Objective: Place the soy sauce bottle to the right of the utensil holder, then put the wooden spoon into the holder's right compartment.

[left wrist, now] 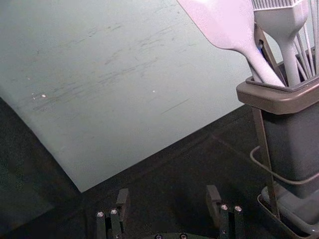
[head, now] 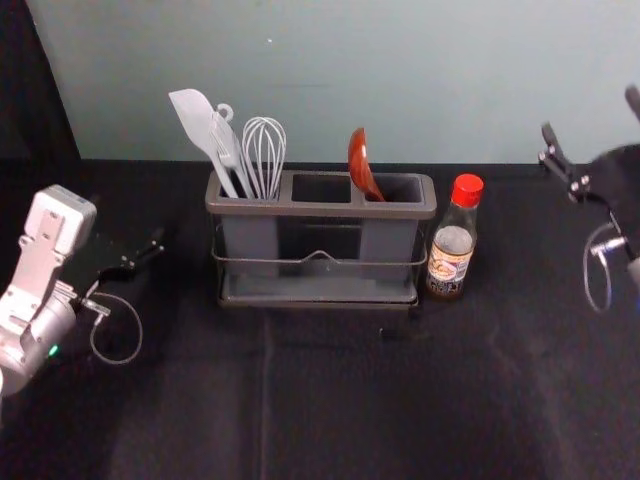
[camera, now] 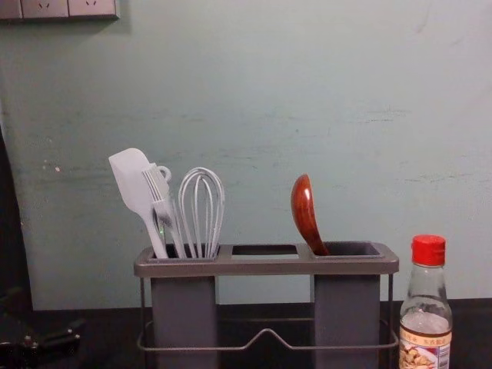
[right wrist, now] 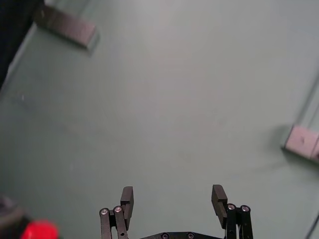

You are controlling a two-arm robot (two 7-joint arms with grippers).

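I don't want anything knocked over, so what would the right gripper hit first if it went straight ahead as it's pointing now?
Most likely the pale green wall, which lies beyond the open right gripper; the round red bottle cap sits off to one side. The wall's distance is unclear.

Left wrist view | left gripper (head: 140, 258): fingers (left wrist: 123, 200) spread apart, black cloth (left wrist: 174, 172) beyond | utensil holder (left wrist: 276, 101): one end visible | spatula (left wrist: 227, 22), brush (left wrist: 285, 27), whisk (left wrist: 305, 57): heads up in holder, spatula leaning outward | pale wall (left wrist: 124, 74) behind
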